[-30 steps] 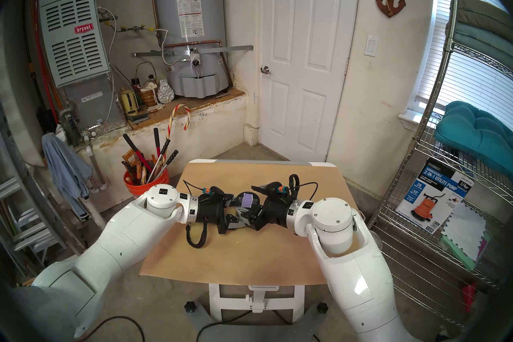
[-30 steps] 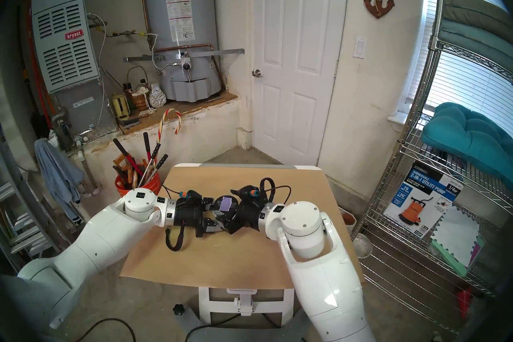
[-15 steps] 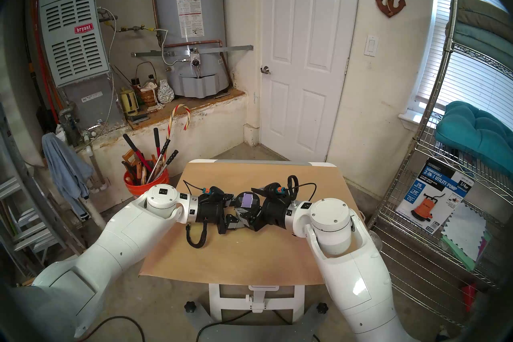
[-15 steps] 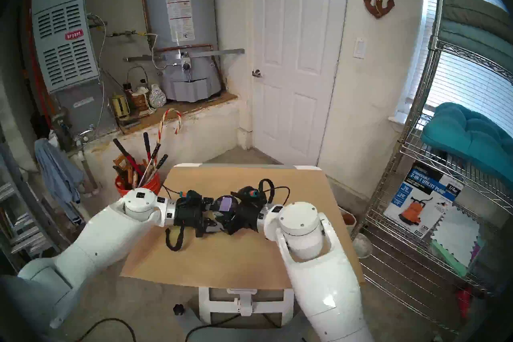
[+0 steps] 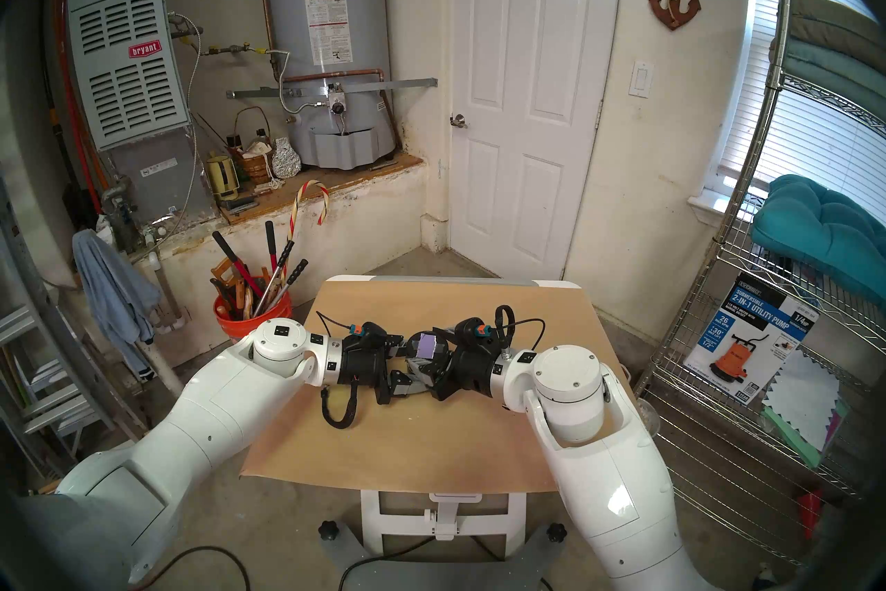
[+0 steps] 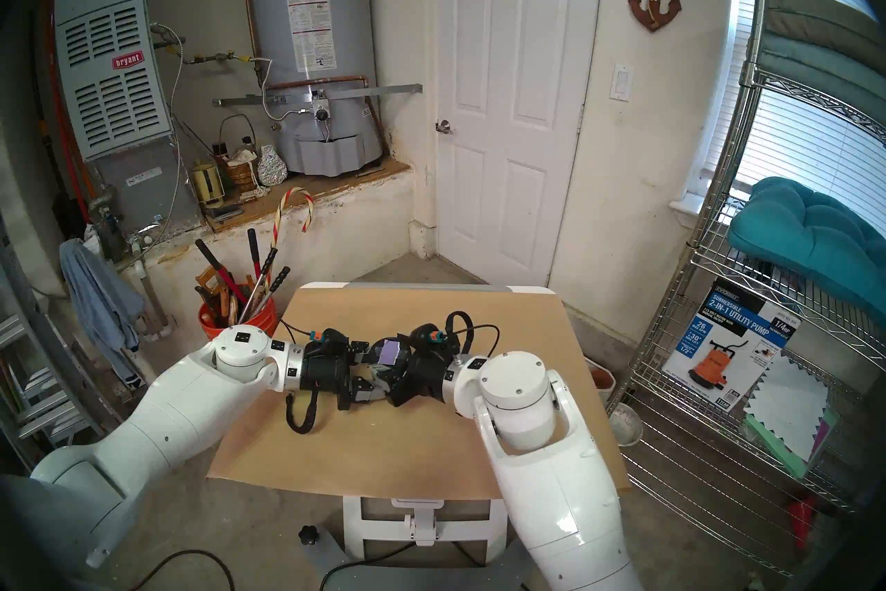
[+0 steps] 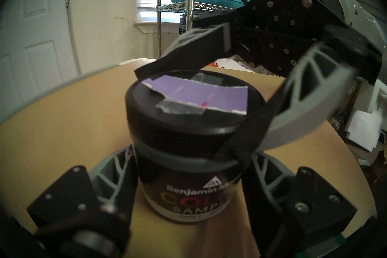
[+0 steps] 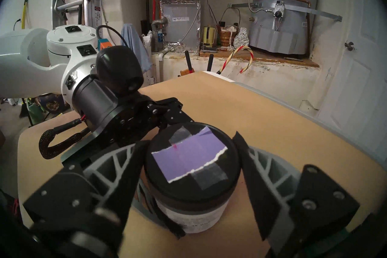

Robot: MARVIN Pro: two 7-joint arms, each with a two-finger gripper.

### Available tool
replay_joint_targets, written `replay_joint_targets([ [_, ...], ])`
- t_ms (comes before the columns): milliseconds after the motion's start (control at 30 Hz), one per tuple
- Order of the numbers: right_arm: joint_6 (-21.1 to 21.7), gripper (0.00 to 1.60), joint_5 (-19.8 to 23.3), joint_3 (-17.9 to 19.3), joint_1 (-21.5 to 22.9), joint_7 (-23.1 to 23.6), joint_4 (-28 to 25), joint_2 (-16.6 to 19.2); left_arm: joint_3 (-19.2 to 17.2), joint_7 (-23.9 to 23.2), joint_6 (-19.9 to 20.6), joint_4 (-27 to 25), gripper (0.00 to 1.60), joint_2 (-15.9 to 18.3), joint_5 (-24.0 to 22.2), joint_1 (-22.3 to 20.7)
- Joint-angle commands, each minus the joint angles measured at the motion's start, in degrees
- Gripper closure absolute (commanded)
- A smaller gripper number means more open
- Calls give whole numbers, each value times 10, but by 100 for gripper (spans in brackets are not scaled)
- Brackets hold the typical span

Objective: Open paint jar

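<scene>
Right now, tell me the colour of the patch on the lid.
Lavender, on a black lid; clearest in the right wrist view.

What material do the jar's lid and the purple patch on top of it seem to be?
The lid looks like matte black plastic with a finely ribbed rim. The purple patch looks like painted paper, going by its torn white edges, and is apparently held on by clear tape.

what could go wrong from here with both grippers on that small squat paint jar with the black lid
1. The right gripper pinches the black round screw lid near its edge with curved grey fingers; it could slip round the ribbed rim instead of turning it.
2. The left gripper clamps the small squat paint jar at its body; if that hold is weak, the whole jar may spin.
3. When the lid frees, a jerk could tip the jar and spill on the brown paper-covered table.
</scene>
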Motion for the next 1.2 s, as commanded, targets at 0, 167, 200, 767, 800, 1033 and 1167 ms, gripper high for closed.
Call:
replay_joint_targets([
  [0, -6, 112, 6, -4, 6, 8, -8, -3, -3, 1, 1, -3, 160, 1, -2, 0],
  [167, -10, 129, 7, -6, 13, 25, -3, 8, -3, -1, 2, -3, 160, 2, -2, 0],
  [200, -13, 127, 8, -6, 15, 29, -1, 11, -2, -2, 2, -3, 160, 2, -2, -1],
  [767, -120, 141, 33, -18, 106, 125, 106, 37, 0, -28, -4, 13, 160, 3, -1, -16],
  [800, -123, 139, 39, -21, 117, 133, 117, 37, 0, -30, -4, 14, 160, 3, -1, -17],
  [1033, -152, 129, 41, -24, 163, 171, 175, 27, 2, -36, -4, 18, 160, 4, -1, -20],
  [1167, -166, 132, 51, -22, 187, 198, 200, 35, 3, -38, -4, 19, 160, 5, -1, -20],
])
